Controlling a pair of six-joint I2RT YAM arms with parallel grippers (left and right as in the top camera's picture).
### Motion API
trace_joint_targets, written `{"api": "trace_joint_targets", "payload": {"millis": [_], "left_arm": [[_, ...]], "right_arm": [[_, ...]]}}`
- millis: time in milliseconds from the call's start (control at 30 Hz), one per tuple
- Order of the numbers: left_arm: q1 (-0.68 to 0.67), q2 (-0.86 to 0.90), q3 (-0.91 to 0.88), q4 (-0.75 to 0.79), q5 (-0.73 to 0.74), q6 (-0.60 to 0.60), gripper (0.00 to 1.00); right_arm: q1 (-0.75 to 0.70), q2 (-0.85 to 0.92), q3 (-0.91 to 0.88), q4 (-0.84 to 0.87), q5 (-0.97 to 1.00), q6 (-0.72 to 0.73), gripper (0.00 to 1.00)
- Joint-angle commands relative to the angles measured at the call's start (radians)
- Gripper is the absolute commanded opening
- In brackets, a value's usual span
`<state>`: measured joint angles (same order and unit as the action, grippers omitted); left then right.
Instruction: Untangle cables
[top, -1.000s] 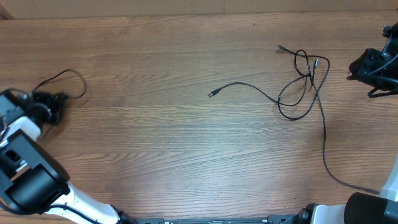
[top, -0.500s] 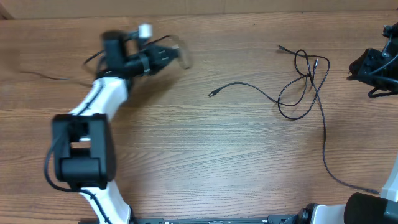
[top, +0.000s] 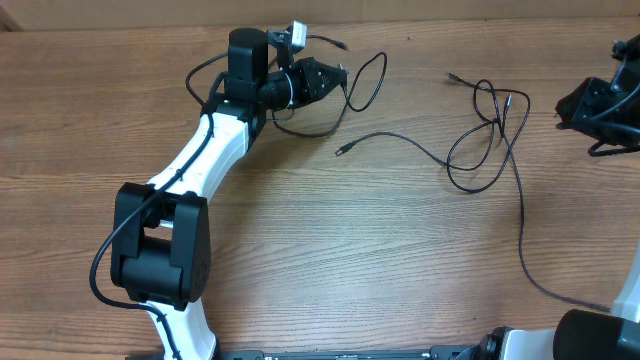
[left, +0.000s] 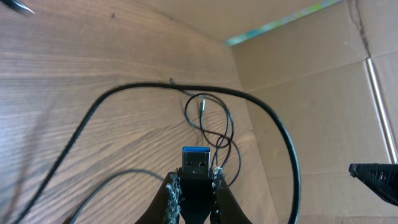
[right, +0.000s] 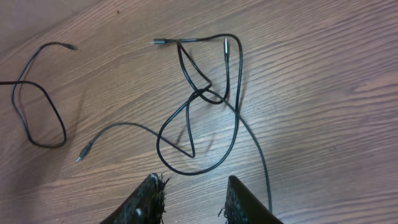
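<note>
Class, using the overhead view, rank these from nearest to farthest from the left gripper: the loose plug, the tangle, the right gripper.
1. Loose plug, below the left gripper in the picture.
2. Tangle, right of centre.
3. Right gripper, at the far right edge.

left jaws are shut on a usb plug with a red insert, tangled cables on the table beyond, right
No, the insert is blue, as the left wrist view shows; the left jaws are shut on that usb plug, tangled cables on the table beyond.
</note>
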<state>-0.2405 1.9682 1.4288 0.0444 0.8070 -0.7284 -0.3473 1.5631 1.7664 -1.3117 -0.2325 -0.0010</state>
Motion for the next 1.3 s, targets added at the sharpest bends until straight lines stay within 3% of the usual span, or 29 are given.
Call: {"api": "trace_joint_targets", "payload": {"millis": [0, 67, 133, 267, 400, 767, 1000, 1267], "left_arm": [[0.003, 0.001, 0.02, -0.029, 0.006, 0.042, 0.04], [0.005, 0.001, 0.02, -0.045, 0.006, 0.058, 0.05], [0.006, 0.001, 0.02, -0.048, 0.006, 0.064, 1.0], [0.005, 0.001, 0.02, -0.048, 0.005, 0.064, 1.0], [0.006, 0.001, 0.02, -0.054, 0.004, 0.079, 1.0], [0.005, 0.001, 0.02, -0.248, -0.029, 0.204, 1.0], [0.002, 0.001, 0.02, -0.386, 0.025, 0.354, 0.99], [-0.009, 0.001, 0.019, -0.475, 0.02, 0.383, 1.0]], "right_arm": [[-0.007, 0.001, -0.04, 0.024, -0.024, -0.007, 0.32], [-0.007, 0.002, -0.058, 0.029, -0.024, -0.007, 0.32], [-0.007, 0.002, -0.065, 0.032, -0.024, -0.007, 0.4], [-0.007, 0.002, -0.065, 0.033, -0.024, -0.007, 0.59], [-0.006, 0.003, -0.066, 0.032, -0.076, -0.007, 0.71], [0.037, 0.1, -0.218, 0.156, -0.082, -0.007, 0.75], [0.041, 0.254, -0.277, 0.287, -0.076, -0.008, 0.75], [0.063, 0.357, -0.277, 0.497, -0.156, -0.087, 0.75]]}}
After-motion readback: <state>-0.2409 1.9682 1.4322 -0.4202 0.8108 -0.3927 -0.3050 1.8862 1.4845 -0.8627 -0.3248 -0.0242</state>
